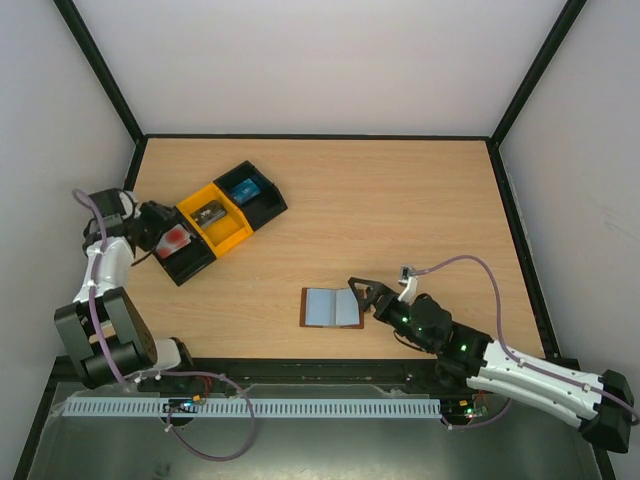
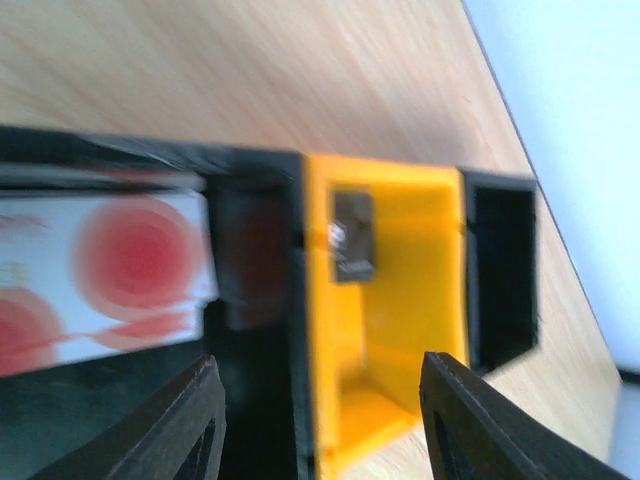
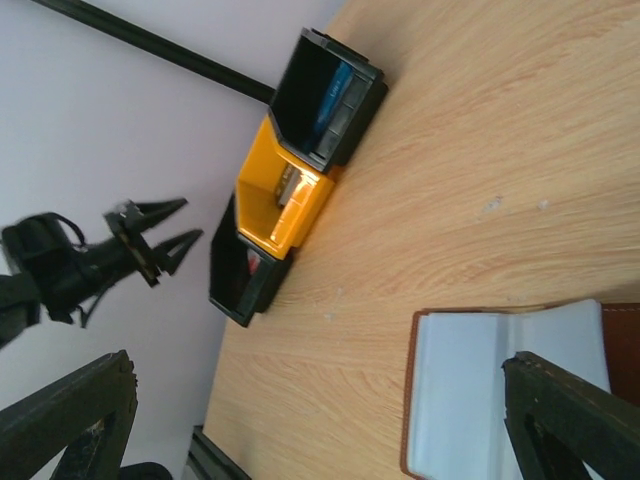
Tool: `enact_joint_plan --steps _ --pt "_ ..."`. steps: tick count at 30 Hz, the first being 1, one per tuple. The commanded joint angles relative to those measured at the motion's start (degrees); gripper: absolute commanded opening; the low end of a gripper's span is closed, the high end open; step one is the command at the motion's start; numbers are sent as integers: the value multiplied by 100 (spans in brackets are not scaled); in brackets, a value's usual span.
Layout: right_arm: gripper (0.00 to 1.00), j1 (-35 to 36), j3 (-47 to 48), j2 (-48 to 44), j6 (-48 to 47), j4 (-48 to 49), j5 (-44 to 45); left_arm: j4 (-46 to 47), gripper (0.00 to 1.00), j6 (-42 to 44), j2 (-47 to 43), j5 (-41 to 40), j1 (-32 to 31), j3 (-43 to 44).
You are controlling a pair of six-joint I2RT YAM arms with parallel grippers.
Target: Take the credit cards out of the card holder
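Observation:
The brown card holder [image 1: 332, 307] lies open on the table, its pale grey-blue pockets up and showing no cards; it also shows in the right wrist view [image 3: 500, 390]. My right gripper [image 1: 362, 295] is open and empty at the holder's right edge [image 3: 320, 430]. The pale card with the red patch [image 1: 176, 238] lies in the left black tray [image 1: 190, 262], the dark card [image 1: 210, 211] in the yellow tray [image 1: 228, 232], and the blue card [image 1: 245, 188] in the far black tray [image 1: 268, 205]. My left gripper [image 1: 160, 225] is open and empty just above the pale card [image 2: 110, 270].
The three trays sit in a diagonal row at the table's back left. In the left wrist view my gripper [image 2: 320, 420] hangs over the wall between the left black tray and the yellow tray [image 2: 400, 300]. Black frame posts and pale walls surround the table.

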Motion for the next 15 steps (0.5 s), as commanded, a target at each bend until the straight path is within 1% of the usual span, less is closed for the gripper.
enact_joint_plan --steps 1,7,10,12,15 --pt "98 28 318 470 -135 -221 -167 -105 58 67 -261 903 -435 141" --pt "99 24 506 1321 -150 -59 -578 -423 62 484 -733 1169 -1016 -155" --pt "92 23 476 1654 -69 137 -779 -476 62 550 -1074 1334 -1240 -422" --pt "85 23 436 1798 -37 298 -875 -480 62 559 -1314 1444 -1416 -649" --pt "70 23 407 2065 -6 473 -936 -460 61 541 -1590 1700 -1753 -937"
